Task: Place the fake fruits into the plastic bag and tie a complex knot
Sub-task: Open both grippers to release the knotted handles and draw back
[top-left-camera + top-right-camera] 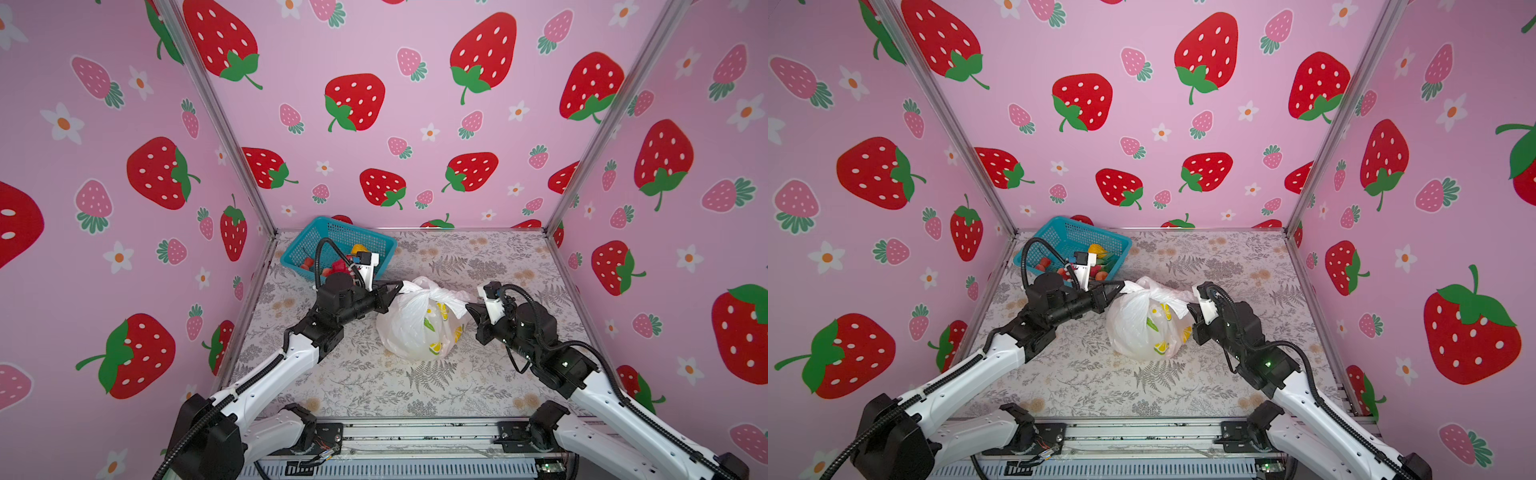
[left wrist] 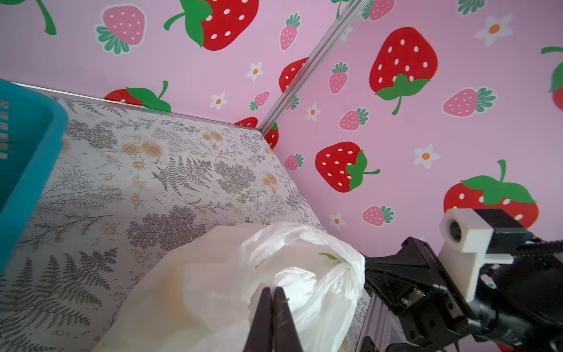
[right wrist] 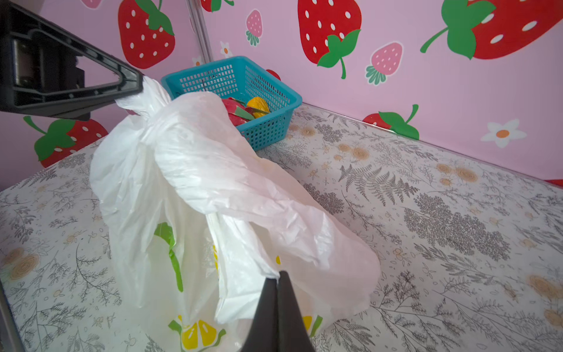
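Both the left gripper [image 1: 401, 286] and right gripper [image 1: 467, 308] have jaws pinched shut on handle strips of the thin, slippery plastic bag [image 1: 415, 328], best gripped by those bunched strips.

bag [image 1: 409, 328]: milky plastic hides what is inside | basket [image 2: 27, 158]: cut by the frame edge in the left wrist view | fruits [image 1: 341, 264] in basket: partly behind the left arm in both top views, too small to name | right gripper [image 3: 277, 275]: only the fingertips are inside the right wrist frame
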Tool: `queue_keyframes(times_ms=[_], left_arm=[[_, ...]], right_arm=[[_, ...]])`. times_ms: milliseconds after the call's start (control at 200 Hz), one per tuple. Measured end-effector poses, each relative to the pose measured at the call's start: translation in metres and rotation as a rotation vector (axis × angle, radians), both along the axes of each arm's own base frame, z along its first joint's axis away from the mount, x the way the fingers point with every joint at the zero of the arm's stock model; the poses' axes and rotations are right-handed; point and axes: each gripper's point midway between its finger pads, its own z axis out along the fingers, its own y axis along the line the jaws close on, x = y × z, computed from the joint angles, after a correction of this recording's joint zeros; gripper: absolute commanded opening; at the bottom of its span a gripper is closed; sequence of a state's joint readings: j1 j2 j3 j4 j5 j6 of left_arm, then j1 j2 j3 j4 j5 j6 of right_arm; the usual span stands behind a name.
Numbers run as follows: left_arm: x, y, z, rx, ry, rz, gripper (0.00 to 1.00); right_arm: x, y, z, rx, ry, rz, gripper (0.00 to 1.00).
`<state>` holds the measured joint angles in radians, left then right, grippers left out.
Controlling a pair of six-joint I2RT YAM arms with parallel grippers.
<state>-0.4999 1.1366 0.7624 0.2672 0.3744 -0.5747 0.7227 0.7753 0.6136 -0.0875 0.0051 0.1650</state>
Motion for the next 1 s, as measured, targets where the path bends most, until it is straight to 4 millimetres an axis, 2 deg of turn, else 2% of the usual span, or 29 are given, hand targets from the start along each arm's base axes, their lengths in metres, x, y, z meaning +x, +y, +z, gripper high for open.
queue_keyframes(times_ms=[100, 205, 345, 615, 680, 830, 1001], left_arm=[[0.009, 0.015, -0.009, 0.027, 0.016, 0.071, 0.0], [0.017, 0.035, -0.03, 0.073, 0.06, 0.15, 0.0], [0.017, 0.049, -0.058, 0.134, 0.123, 0.196, 0.0], [0.018, 0.056, -0.058, 0.155, 0.114, 0.237, 0.0], [0.018, 0.063, -0.061, 0.158, 0.119, 0.252, 0.0], [0.014, 0.072, -0.085, 0.197, 0.176, 0.268, 0.0], [0.013, 0.073, -0.087, 0.215, 0.173, 0.273, 0.0]], right_arm=[[0.01, -0.009, -0.013, -0.005, 0.058, -0.057, 0.0], [0.022, -0.026, -0.033, 0.009, 0.132, -0.126, 0.0], [0.022, -0.03, -0.063, 0.019, 0.234, -0.135, 0.0], [0.025, -0.026, -0.065, 0.06, 0.257, -0.119, 0.0], [0.029, -0.032, -0.074, 0.072, 0.277, -0.135, 0.0], [0.029, -0.043, -0.104, 0.073, 0.359, -0.17, 0.0], [0.031, -0.042, -0.102, 0.088, 0.355, -0.166, 0.0]])
